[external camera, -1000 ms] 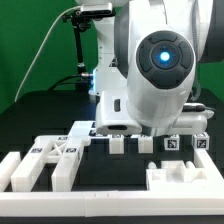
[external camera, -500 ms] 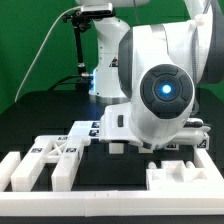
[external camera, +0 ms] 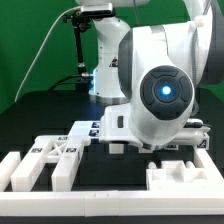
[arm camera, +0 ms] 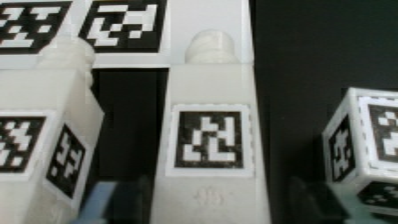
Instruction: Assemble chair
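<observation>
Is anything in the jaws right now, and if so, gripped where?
A white bar is between the jaws, but not gripped; whether they are closing, I cannot tell. The wrist view shows a tagged white bar centred close to the camera, but the jaws barely show there, and in the exterior view the arm hides them.

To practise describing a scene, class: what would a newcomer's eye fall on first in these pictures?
The big white robot arm fills the exterior view's right half, with a blue light glowing at its round joint. White chair pieces with black-and-white tags lie on the black table at that view's lower left. In the wrist view, a white bar bearing a tag stands out close up.
</observation>
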